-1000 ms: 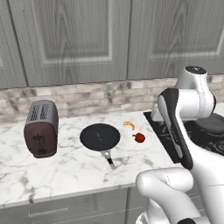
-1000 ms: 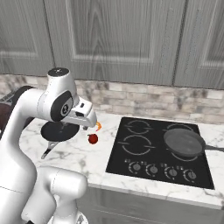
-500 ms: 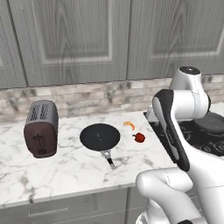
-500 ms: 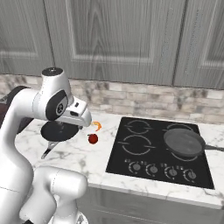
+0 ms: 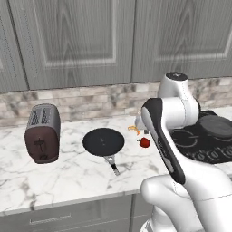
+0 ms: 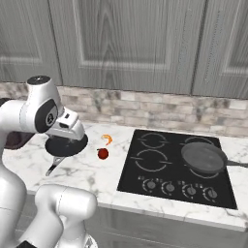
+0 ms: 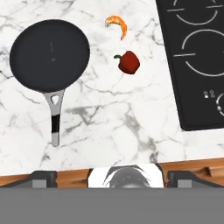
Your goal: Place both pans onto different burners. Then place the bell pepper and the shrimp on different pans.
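Pans are what the job begins with, and the pincer [image 7: 112, 174] is turning to the second one. Its jaws stand wide apart and hold nothing. Over the last second the arm has swung away from the cooktop [image 6: 162, 170] and toward the black pan [image 7: 49, 49]. The hand now hangs above the counter [image 7: 109, 122], high up, off to the cooktop side of that pan and a little toward its handle side. Nothing on the counter has moved in this time.

The black pan lies flat on the marble, left of the cooktop, with its handle toward the counter's front edge. Just beside it, toward the cooktop, lie the bell pepper [image 7: 129, 62] and the shrimp [image 7: 117, 24], near each other but apart. The grey pan [image 6: 203, 157] already sits on the right front burner. So I judge one pan done, and the grasp of the other is coming.

In the left base view the arm's own link covers the hand. In the right base view the hand hides part of the black pan. The grey pan's handle is cut off at the picture's edge.
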